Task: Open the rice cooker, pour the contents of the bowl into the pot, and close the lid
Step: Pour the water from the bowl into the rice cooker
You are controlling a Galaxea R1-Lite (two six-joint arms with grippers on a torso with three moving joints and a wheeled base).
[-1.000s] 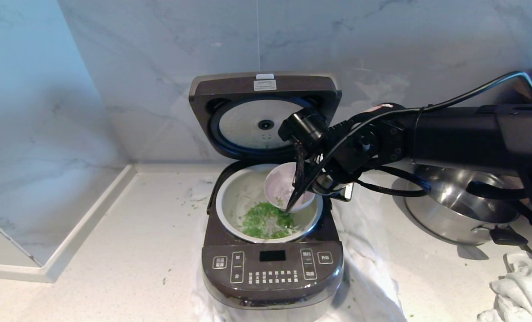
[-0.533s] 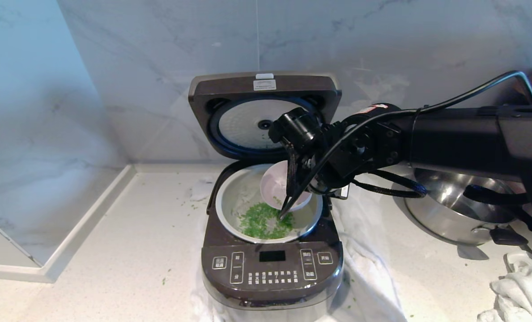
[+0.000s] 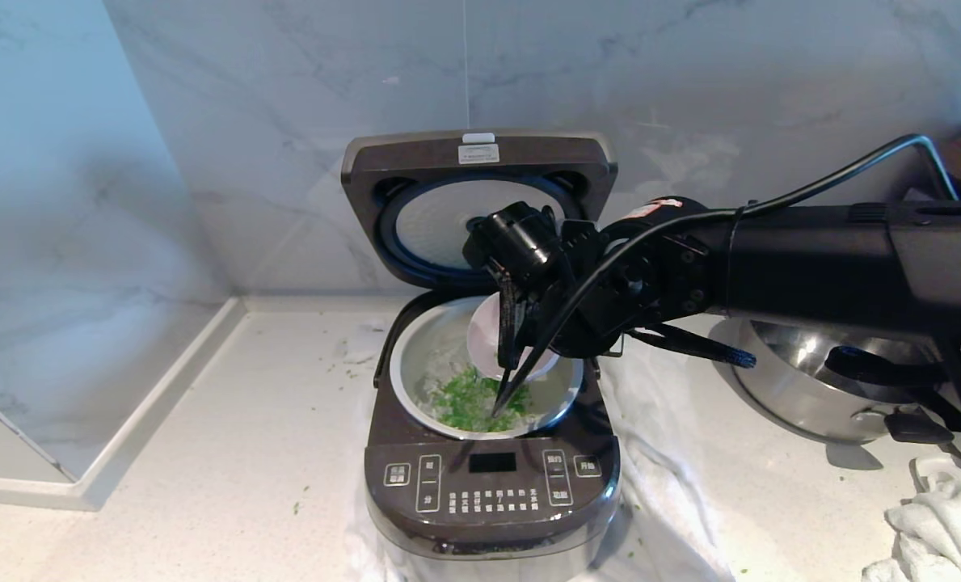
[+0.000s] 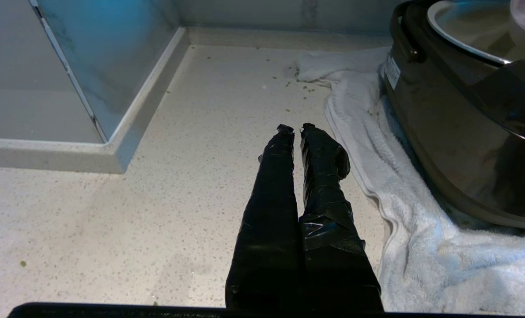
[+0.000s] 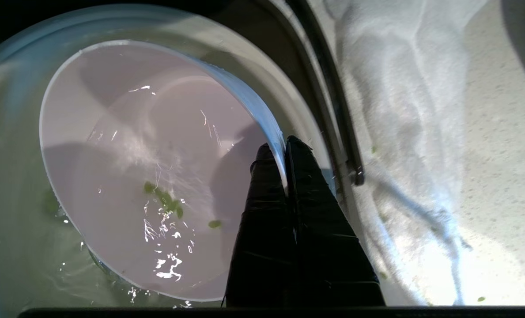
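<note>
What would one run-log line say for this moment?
step: pouring | right gripper: shut on bowl rim, tipped over pot | contents: mostly in pot | lid: open | left gripper: shut, idle

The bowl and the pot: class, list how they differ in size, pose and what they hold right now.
Size: the bowl is much smaller than the pot.
Pose: the bowl is tipped steeply over the pot, its rim pinched by the right claw; the pot sits level inside the rice cooker.
Fill: the bowl keeps only a few green bits; the pot holds a heap of them.
Shared: both are round and pale inside.
</note>
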